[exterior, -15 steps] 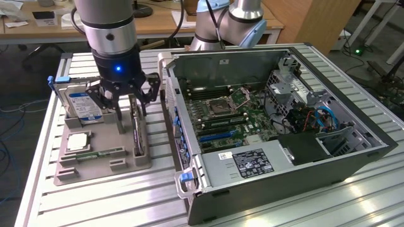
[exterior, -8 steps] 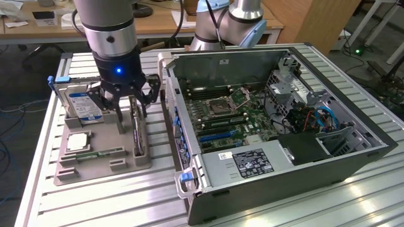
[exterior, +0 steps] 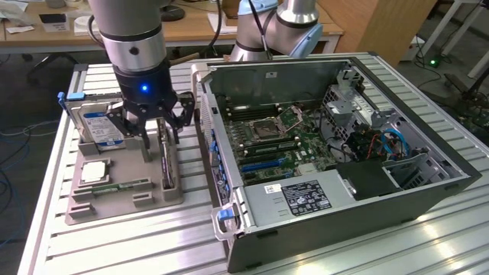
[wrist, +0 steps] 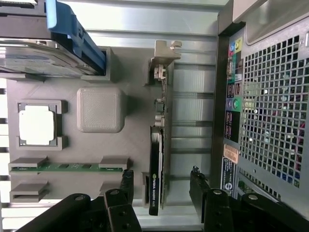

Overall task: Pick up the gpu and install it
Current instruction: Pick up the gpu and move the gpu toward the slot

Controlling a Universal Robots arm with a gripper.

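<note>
gpu (wrist: 157,145) on edge in grey tray (wrist: 135,96) | gripper (wrist: 161,175) spread wide, straddling it | hard drive (wrist: 43,58) one side, computer case (wrist: 275,96) other

The gpu (wrist: 157,159) reads NVIDIA QUADRO along its dark edge.

Seen in the exterior view, the thin green-and-black gpu card (exterior: 166,163) stands on edge in a grey plastic holder tray (exterior: 114,203). The black two-fingered gripper (exterior: 157,134) is spread wide astride it, with a gap on each side. At three o'clock of the card, a narrow bare strip of ribbed aluminium table (wrist: 193,121) ends at the open grey computer case (exterior: 221,172). At ten o'clock the upright silver hard drive with blue label (exterior: 99,129) crowds in, and a low grey square block (wrist: 100,109) lies nearer.
</note>
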